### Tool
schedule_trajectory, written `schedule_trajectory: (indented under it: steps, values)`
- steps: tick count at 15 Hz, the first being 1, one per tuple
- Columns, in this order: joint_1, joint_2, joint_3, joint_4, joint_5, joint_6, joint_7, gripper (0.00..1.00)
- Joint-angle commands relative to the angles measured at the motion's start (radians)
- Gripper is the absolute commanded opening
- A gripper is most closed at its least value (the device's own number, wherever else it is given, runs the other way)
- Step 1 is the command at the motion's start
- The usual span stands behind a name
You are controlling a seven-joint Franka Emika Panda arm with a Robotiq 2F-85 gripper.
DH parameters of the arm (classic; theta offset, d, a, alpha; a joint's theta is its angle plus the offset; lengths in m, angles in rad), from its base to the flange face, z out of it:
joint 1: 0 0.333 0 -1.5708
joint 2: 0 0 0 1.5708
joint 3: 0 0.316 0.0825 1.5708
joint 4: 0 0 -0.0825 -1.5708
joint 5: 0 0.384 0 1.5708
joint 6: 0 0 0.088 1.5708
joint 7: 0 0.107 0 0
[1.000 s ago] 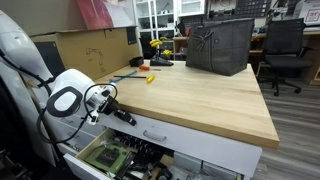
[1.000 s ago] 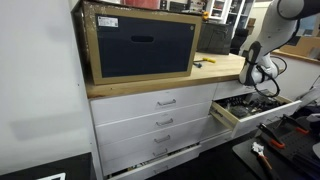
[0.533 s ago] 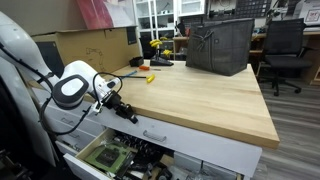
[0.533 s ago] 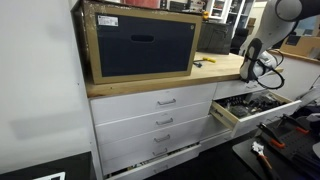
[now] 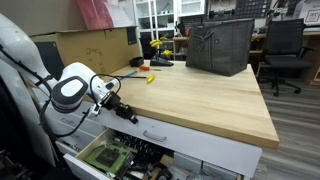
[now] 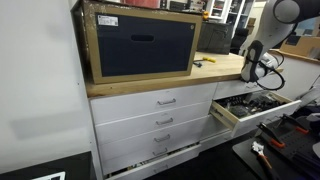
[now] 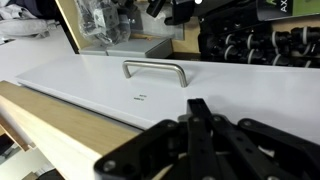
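My gripper (image 7: 197,108) hovers with jaws together and empty, close before the white drawer front (image 7: 240,95) under the wooden worktop (image 5: 200,95). Its metal bar handle (image 7: 155,70) looks rigid and slick, so mid-span seems the best hold.

A pale wooden benchtop (image 5: 200,90) fills the middle of an exterior view. Grey plank floor (image 5: 300,125) lies at 3 o'clock, a black office chair (image 5: 285,50) at 2 o'clock, white-framed glass doors (image 5: 158,15) at 12 o'clock and a cardboard box (image 5: 90,48) at 10 o'clock. In an exterior view a white cabinet (image 6: 150,125) stands under the bench beside a plain white wall (image 6: 40,80) at 9 o'clock, all in even indoor light.
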Motion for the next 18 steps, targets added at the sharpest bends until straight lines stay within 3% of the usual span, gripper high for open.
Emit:
schedule_trajectory:
  steps: [1, 7, 10, 11, 18]
  values:
    - [0.014, 0.074, -0.037, 0.074, 0.002, 0.098, 0.053, 0.00]
    - [0.037, 0.104, -0.047, -0.017, -0.037, 0.190, -0.025, 0.00]
    - [-0.012, 0.064, -0.008, -0.111, -0.097, 0.327, -0.153, 0.00]
    - [0.021, 0.035, -0.031, -0.064, -0.111, 0.238, -0.203, 0.00]
    - [0.072, 0.036, -0.087, -0.098, -0.240, 0.242, -0.411, 0.00]
